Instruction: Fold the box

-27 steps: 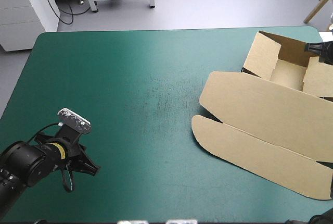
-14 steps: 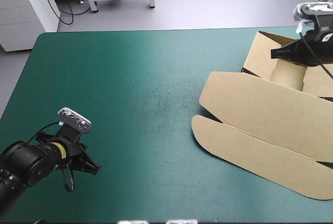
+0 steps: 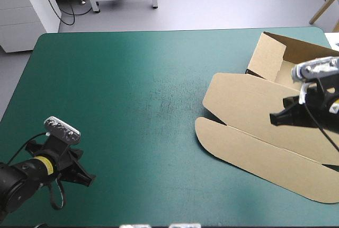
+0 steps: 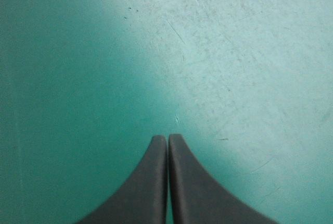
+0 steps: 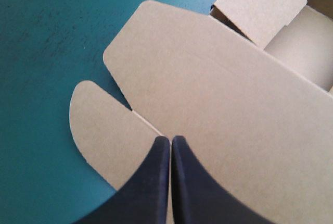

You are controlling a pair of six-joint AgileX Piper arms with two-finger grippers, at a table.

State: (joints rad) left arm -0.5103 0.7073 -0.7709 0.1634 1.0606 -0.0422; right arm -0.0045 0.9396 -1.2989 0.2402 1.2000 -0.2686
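The brown box (image 3: 265, 116) lies at the table's right side as an open tray with raised walls (image 3: 267, 53) toward the far edge and its lid flat toward the front. In the right wrist view the flat lid (image 5: 218, 94) and its rounded front flap (image 5: 99, 125) spread ahead of my right gripper (image 5: 170, 139), which is shut and empty above the lid. In the high view that right gripper (image 3: 275, 118) hovers over the lid's right half. My left gripper (image 3: 87, 177) sits low at the front left, far from the box, shut (image 4: 167, 139) over bare teal-green cover.
The teal-green table (image 3: 132, 90) stretches bare between the two arms. The box reaches to the table's right edge. White cabinets (image 3: 26, 5) stand beyond the far left corner.
My right gripper has swung from over the tray's far wall toward the front, and now hangs above the flat lid. My left arm has drawn back a little toward the front left corner.
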